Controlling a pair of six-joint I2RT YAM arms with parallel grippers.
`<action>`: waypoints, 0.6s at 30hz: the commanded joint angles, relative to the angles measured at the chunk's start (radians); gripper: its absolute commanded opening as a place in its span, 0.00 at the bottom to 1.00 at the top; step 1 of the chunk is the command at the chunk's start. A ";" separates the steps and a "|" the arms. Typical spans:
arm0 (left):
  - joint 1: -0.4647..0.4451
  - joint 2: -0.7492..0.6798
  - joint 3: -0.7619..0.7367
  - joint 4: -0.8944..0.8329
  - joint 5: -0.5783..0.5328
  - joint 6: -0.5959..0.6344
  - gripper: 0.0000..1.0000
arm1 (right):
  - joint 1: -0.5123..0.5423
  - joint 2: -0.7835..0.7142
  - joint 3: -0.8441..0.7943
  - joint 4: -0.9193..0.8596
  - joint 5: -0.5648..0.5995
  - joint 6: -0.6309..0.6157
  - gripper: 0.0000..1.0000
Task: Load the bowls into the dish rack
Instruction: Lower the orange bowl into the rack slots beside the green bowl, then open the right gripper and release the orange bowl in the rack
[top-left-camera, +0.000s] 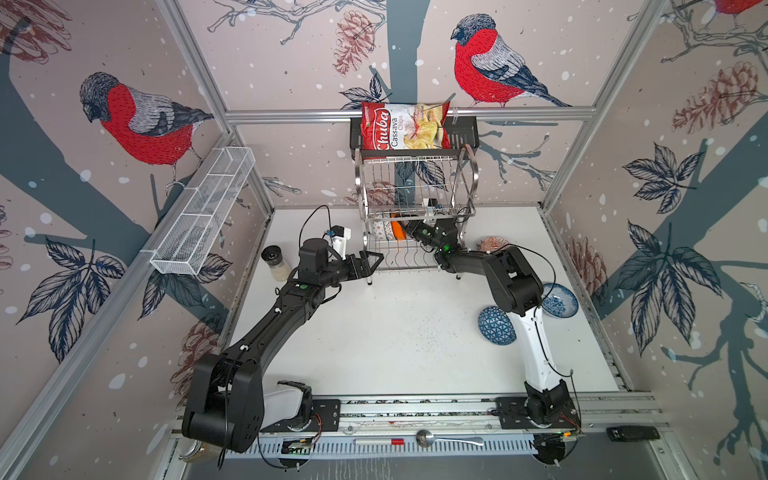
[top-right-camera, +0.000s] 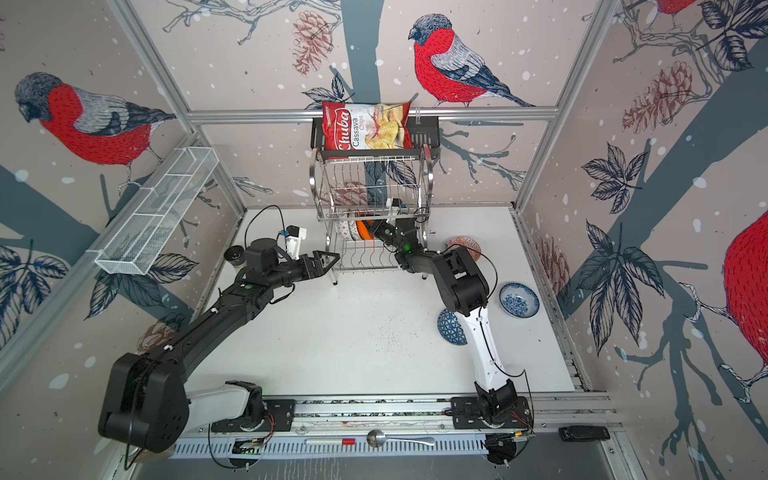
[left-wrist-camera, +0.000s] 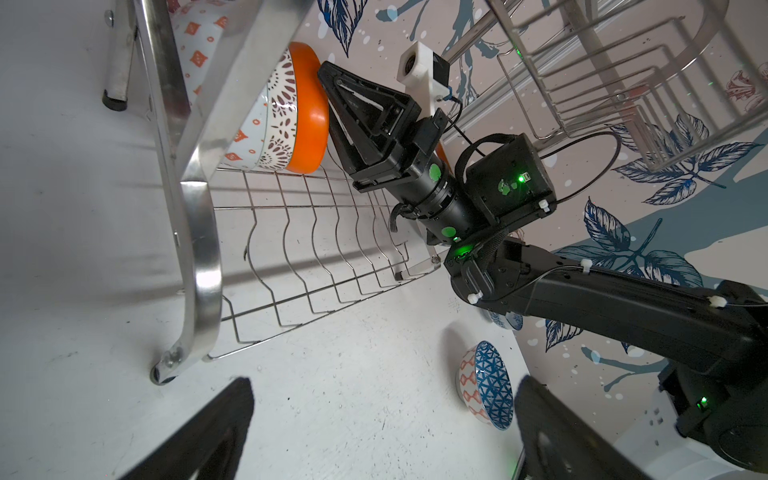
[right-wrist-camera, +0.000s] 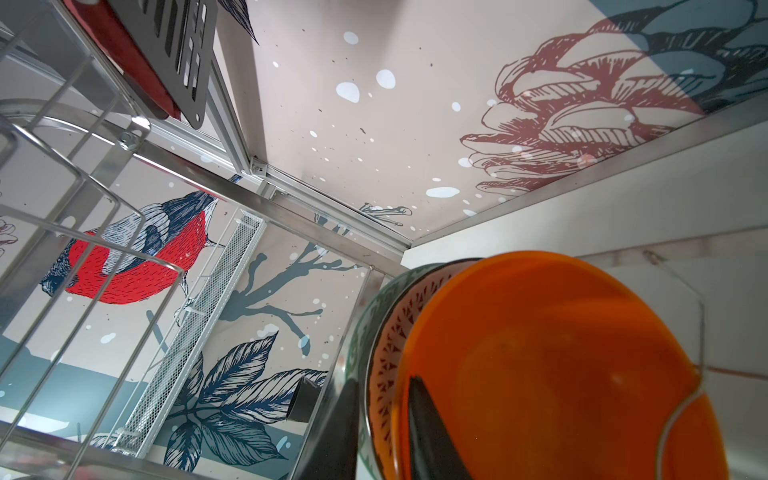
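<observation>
The dish rack (top-left-camera: 415, 183) (top-right-camera: 374, 183) stands at the back. On its lower tier, the plain orange bowl (left-wrist-camera: 309, 112) (right-wrist-camera: 561, 353) stands on edge against two patterned bowls (left-wrist-camera: 282, 104). My right gripper (top-left-camera: 405, 227) (left-wrist-camera: 326, 72) (right-wrist-camera: 384, 386) straddles the orange rim, barely open, with a gap at the outer finger. My left gripper (top-left-camera: 372, 264) (left-wrist-camera: 386, 382) is wide open and empty by the rack's front left leg. On the table at right lie a blue-triangle bowl (top-left-camera: 496, 326) (left-wrist-camera: 488, 384), a blue-floral bowl (top-left-camera: 559, 300) and a red-orange bowl (top-left-camera: 492, 243).
A glass shaker jar (top-left-camera: 274, 262) with a black lid stands left of my left wrist. A white mesh basket (top-left-camera: 203, 212) hangs on the left wall. A chips bag (top-left-camera: 403, 126) sits on the black shelf above the rack. A spoon (top-left-camera: 440, 438) lies on the front rail.
</observation>
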 joint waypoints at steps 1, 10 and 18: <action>0.001 -0.003 0.005 0.018 0.007 -0.001 0.98 | 0.006 -0.039 -0.030 0.022 -0.002 -0.016 0.23; 0.001 -0.001 0.008 0.015 0.011 0.000 0.98 | 0.002 -0.117 -0.168 0.102 0.012 -0.002 0.28; 0.001 -0.005 0.008 0.015 0.009 0.000 0.98 | -0.002 -0.164 -0.256 0.140 0.015 -0.003 0.37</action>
